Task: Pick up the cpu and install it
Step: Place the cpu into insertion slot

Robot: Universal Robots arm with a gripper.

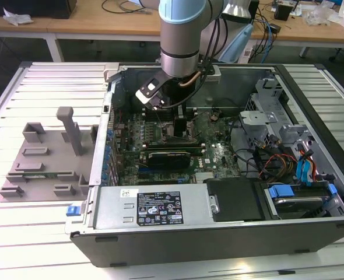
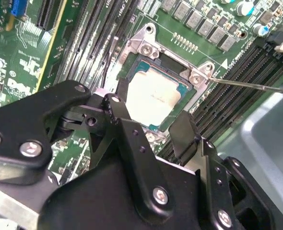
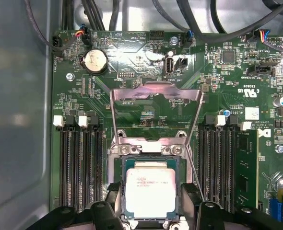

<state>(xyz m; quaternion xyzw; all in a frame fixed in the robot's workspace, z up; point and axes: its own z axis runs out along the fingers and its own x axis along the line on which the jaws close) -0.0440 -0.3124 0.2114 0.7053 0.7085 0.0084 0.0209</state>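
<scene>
The cpu (image 3: 150, 190), a pale silver square with a thin green rim, lies level in the open socket (image 3: 117, 165) on the green motherboard. In both wrist views my gripper (image 3: 150, 203) stands astride it, one black finger beside each of two opposite edges, open above the chip (image 2: 153, 96). The socket's metal load plate (image 3: 156, 91) is swung up and open beyond it. In the exterior view my gripper (image 1: 173, 112) is lowered inside the computer case over the middle of the board.
Black memory slots (image 3: 76, 167) flank the socket on both sides, and a thin socket lever (image 2: 256, 85) sticks out past one corner. Cables (image 1: 274, 157) and drive bays fill the case at the exterior view's right. A grey fixture tray (image 1: 44, 160) lies outside the case at its left.
</scene>
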